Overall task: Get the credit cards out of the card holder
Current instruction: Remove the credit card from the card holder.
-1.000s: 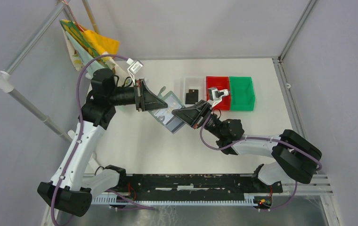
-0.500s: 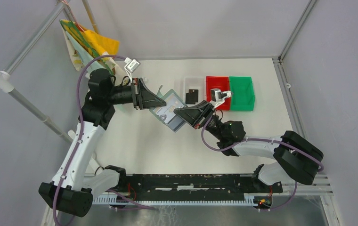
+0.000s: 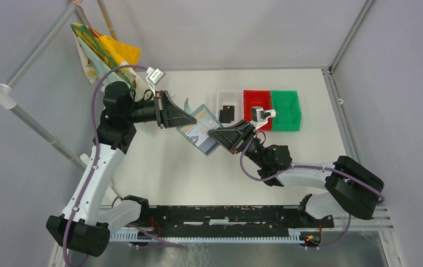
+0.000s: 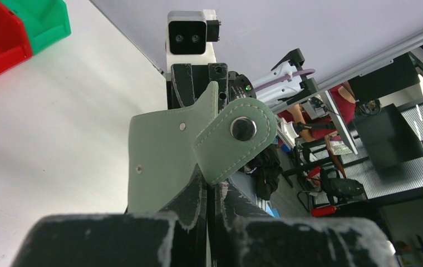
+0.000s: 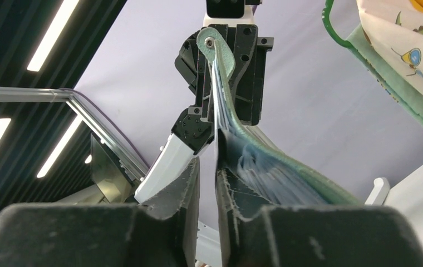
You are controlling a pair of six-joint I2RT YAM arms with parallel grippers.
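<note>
The grey-green card holder [image 3: 197, 127] hangs open in the air between both arms. My left gripper [image 3: 188, 119] is shut on its flap; the left wrist view shows the flap [image 4: 159, 161] and snap tab [image 4: 242, 139] above the closed jaws [image 4: 212, 183]. A silvery-white card [image 3: 202, 134] shows in the pocket. My right gripper [image 3: 214, 133] is at the holder's right edge. In the right wrist view its jaws [image 5: 206, 158] stand narrowly open around a thin card edge [image 5: 216, 122], with the holder [image 5: 276, 167] curving right. A black card [image 3: 227, 114] lies in the white bin. A strip of the tan-gold card is visible.
A white bin [image 3: 229, 95], a red bin [image 3: 256, 95] and a green bin [image 3: 285, 109] stand in a row at the back of the table. A colourful cloth [image 3: 106, 53] hangs at the back left. Metal frame posts edge the table.
My left gripper has drawn the holder slightly up. My right gripper has shifted a little right and up, staying at the holder's right edge.
</note>
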